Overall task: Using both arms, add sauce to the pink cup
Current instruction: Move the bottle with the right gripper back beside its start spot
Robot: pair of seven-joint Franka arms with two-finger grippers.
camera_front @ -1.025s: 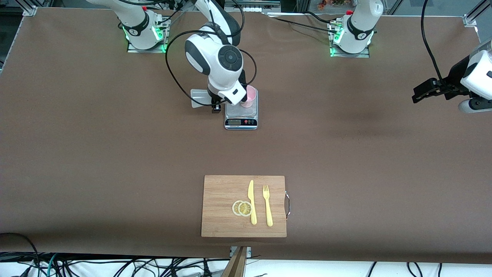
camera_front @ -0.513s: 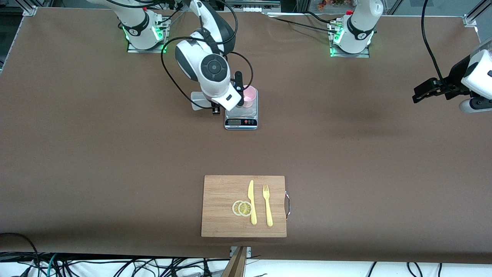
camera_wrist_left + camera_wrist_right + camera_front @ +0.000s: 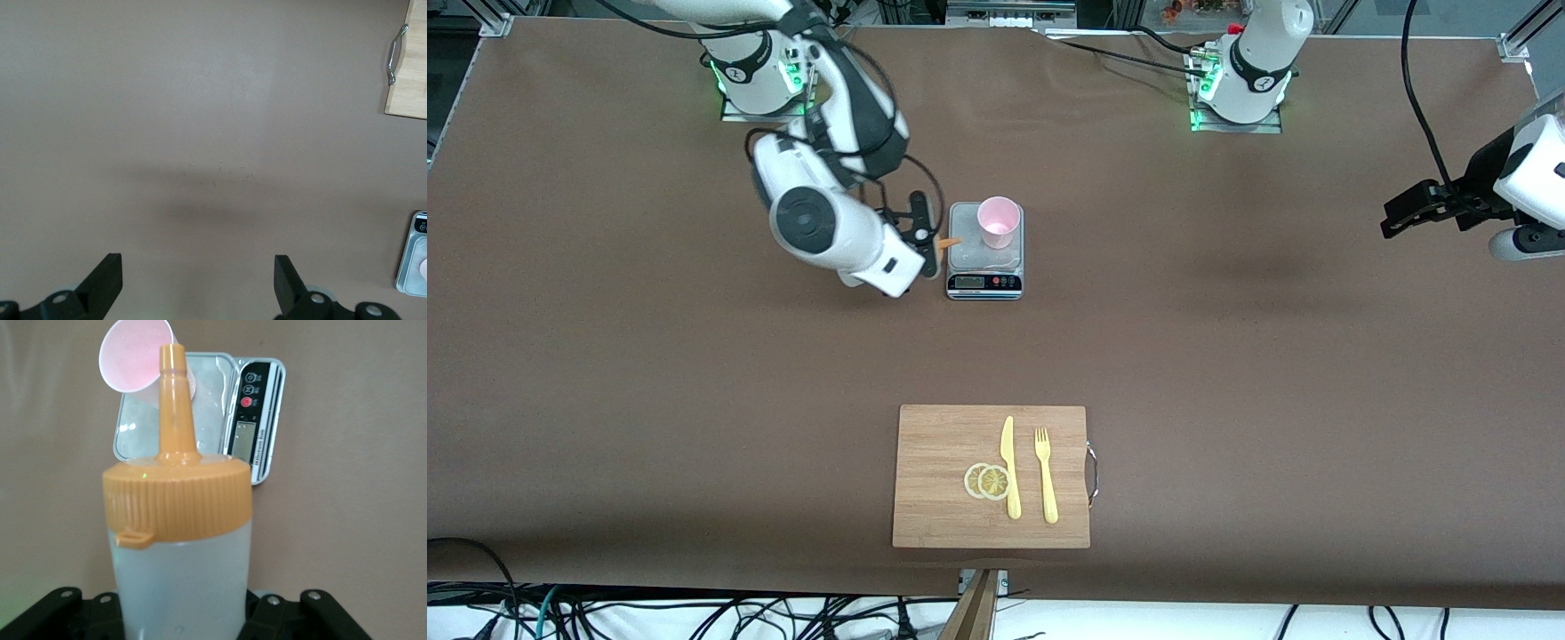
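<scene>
The pink cup stands upright on the kitchen scale, at the plate's corner farthest from the front camera. My right gripper hangs beside the scale, toward the right arm's end of the table, shut on the sauce bottle. In the front view only its orange nozzle shows, lying level and pointing over the scale's edge. The right wrist view shows the whitish bottle and, past the nozzle's tip, the cup. My left gripper waits open over bare table at the left arm's end, and nothing lies between its black fingers.
A wooden cutting board lies near the front edge with a yellow knife, a yellow fork and two lemon slices. The left wrist view catches the board's handle corner and the scale's edge.
My right arm has swung off the cup toward the right arm's end of the table, carrying the sauce bottle with it. The cup now shows uncovered. The left arm has not moved.
</scene>
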